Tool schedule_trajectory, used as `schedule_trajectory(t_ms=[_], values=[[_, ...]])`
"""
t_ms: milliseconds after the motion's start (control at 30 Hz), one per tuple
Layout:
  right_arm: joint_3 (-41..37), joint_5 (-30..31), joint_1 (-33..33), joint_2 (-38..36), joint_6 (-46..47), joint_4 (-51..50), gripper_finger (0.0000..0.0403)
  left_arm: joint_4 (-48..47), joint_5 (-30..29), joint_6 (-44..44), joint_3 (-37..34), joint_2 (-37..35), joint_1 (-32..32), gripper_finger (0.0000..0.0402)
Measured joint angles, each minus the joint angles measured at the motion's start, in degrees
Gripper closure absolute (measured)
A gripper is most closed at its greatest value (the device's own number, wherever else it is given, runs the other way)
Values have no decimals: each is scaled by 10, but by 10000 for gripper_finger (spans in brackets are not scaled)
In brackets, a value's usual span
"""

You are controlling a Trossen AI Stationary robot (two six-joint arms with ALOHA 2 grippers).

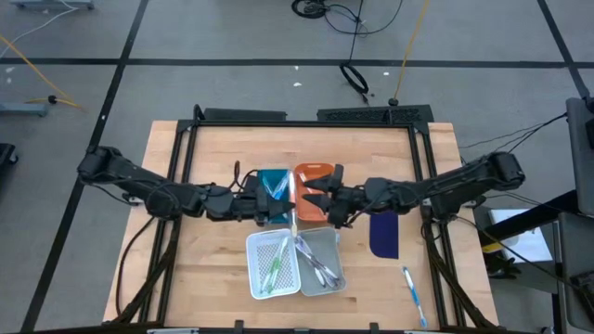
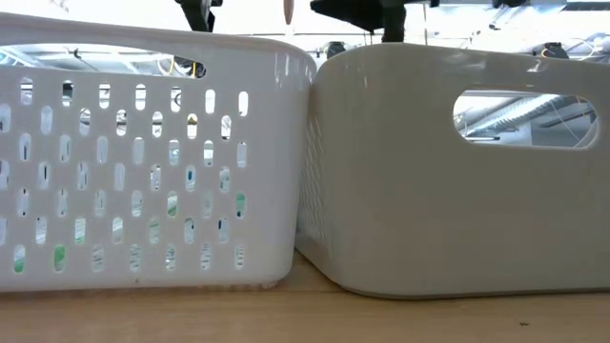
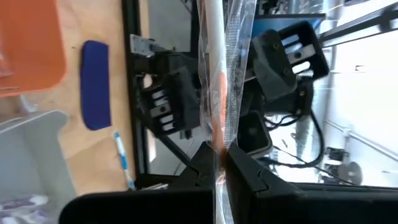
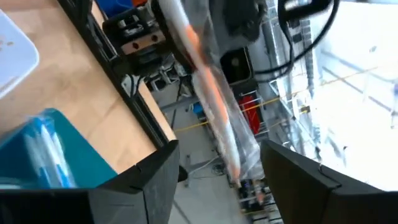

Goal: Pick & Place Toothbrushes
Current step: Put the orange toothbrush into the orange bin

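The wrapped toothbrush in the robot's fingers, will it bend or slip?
The orange-and-white toothbrush in crinkly clear wrap probably stays stiff: it stands straight from the left gripper. The shiny wrap may be slippery. The right gripper stands open beside it.

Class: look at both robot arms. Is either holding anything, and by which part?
The left pincer is shut on a wrapped toothbrush, gripping it near its middle. The right pincer is open beside the same toothbrush, holding nothing.

Even bright light, blurred wrist views, blown-out windows
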Motion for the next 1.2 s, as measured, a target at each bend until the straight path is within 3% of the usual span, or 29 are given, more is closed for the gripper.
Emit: schedule_trajectory(t_ms=[267,667,833,1200], values=[[47,-19,0,37,-74,1,183,1,6,-9,0,4,3,399],[99,-44,1,87,-97,-13,191,1,26,-21,0,4,12,397],[100,-42,0,87,-86,-18,235,0,27,-21,0,4,12,396],[100,-42,0,87,-68,-35,384,3,26,-25,0,3,13,392]])
